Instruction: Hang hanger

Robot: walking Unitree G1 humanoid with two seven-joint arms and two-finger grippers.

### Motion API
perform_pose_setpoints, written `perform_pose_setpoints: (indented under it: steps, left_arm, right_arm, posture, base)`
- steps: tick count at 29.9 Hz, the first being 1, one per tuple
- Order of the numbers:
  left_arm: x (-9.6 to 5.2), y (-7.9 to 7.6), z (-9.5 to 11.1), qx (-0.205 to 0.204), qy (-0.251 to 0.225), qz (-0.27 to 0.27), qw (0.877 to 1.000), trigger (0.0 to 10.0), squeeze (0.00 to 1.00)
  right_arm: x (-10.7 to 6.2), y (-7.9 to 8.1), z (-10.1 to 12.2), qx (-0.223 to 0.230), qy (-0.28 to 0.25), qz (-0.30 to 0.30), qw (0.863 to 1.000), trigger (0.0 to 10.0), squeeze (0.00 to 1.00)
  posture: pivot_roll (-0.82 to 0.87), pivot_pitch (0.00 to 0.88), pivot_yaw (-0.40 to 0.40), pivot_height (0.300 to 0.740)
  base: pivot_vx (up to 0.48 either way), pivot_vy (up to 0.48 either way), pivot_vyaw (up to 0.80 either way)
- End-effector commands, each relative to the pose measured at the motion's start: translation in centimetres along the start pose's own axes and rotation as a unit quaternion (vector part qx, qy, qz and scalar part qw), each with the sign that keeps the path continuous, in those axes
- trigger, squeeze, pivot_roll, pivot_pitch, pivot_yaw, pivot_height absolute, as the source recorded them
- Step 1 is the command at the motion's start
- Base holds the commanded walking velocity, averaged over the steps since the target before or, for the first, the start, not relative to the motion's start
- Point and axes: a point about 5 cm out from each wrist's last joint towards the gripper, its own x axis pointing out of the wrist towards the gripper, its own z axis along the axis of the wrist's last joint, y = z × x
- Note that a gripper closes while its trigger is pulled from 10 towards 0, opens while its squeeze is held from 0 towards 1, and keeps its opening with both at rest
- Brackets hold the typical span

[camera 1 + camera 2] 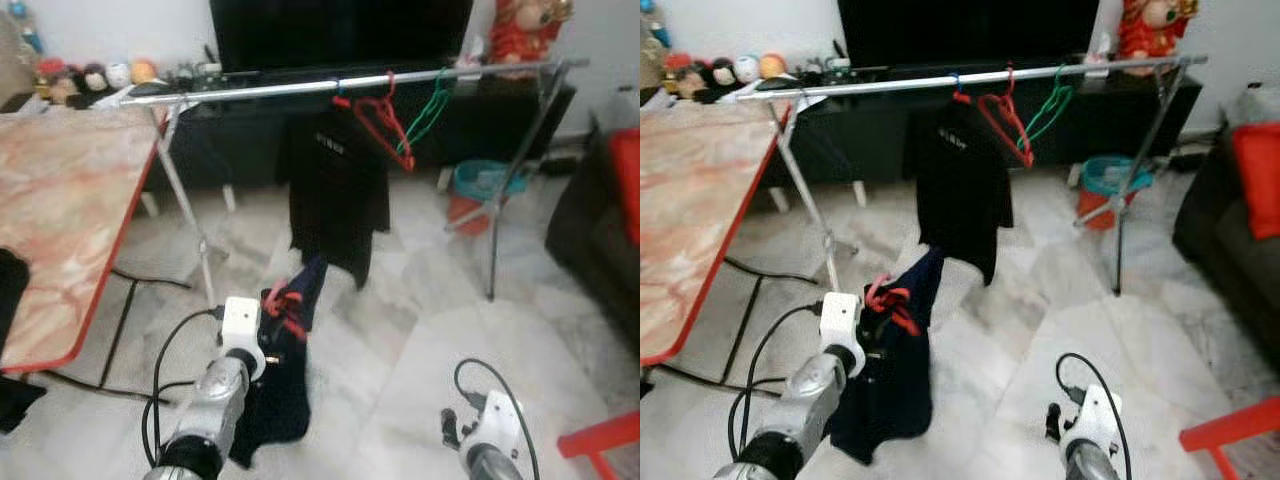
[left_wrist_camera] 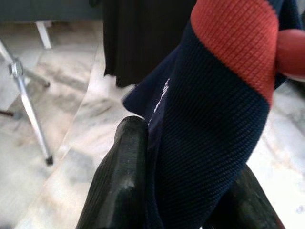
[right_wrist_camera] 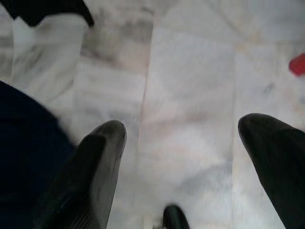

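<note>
Nearest to me, the left claw [image 2: 181,191] is clamped on a navy garment [image 1: 890,390], its two black fingers [image 2: 121,176] pinching the knit cloth just below a red collar band. That garment is draped on a red hanger [image 1: 890,300], held up low in front of the robot, well short of the silver clothes rail [image 1: 970,77] that spans the room ahead. On the rail a black shirt [image 1: 960,185] already hangs, with an empty red hanger [image 1: 1005,120] and a green hanger [image 1: 1045,110] just beside it.

Down at the right, the right claw [image 3: 181,148] hangs idle over the marble floor [image 3: 190,71], fingers spread wide with nothing between them.

I'd judge the load light but awkward: the cloth is soft and will slip and swing, while the hanger is stiff and thin. Holding fabric alone gives poor control of the hook, so a grip on the hanger's neck looks safer before reaching for the free stretch of rail.
</note>
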Motion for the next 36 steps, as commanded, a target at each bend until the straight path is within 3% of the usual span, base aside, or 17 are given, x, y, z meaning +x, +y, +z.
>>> perform_pose_setpoints:
  steps: [1,7,11,18,36]
  left_arm:
    - [0.0,0.9,0.8,0.012,-0.018,0.010,1.000,10.0,0.00]
    - [0.1,0.8,0.9,0.012,-0.019,0.009,1.000,10.0,0.00]
    - [0.2,1.0,0.9,0.012,-0.018,0.013,1.000,10.0,0.00]
    - [0.2,1.3,1.1,0.015,-0.020,0.016,1.000,10.0,0.00]
    - [0.5,1.2,1.3,0.020,-0.016,0.017,1.000,10.0,0.00]
  right_arm:
    - [-0.1,0.8,-0.7,0.006,0.010,0.010,1.000,10.0,0.00]
    - [-0.4,0.3,-1.7,-0.017,0.032,0.011,0.999,10.0,0.00]
    - [-1.0,-0.6,-3.6,-0.056,0.066,0.010,0.996,10.0,0.00]
    - [-2.1,-1.9,-6.3,-0.070,0.099,0.009,0.993,10.0,0.00]
    - [-2.2,-1.1,-6.7,-0.067,0.107,0.027,0.992,10.0,0.00]
  posture:
    - [-0.01,0.021,-0.003,0.740]
    - [-0.01,0.012,-0.004,0.740]
    - [-0.01,0.000,-0.004,0.740]
    - [-0.01,0.000,0.004,0.740]
    - [-0.01,0.000,0.008,0.740]
  base:
    - [0.368,0.000,0.00]
    - [0.368,0.000,0.00]
    - [0.368,0.000,0.00]
    - [0.368,0.000,0.00]
    - [0.369,0.000,0.00]
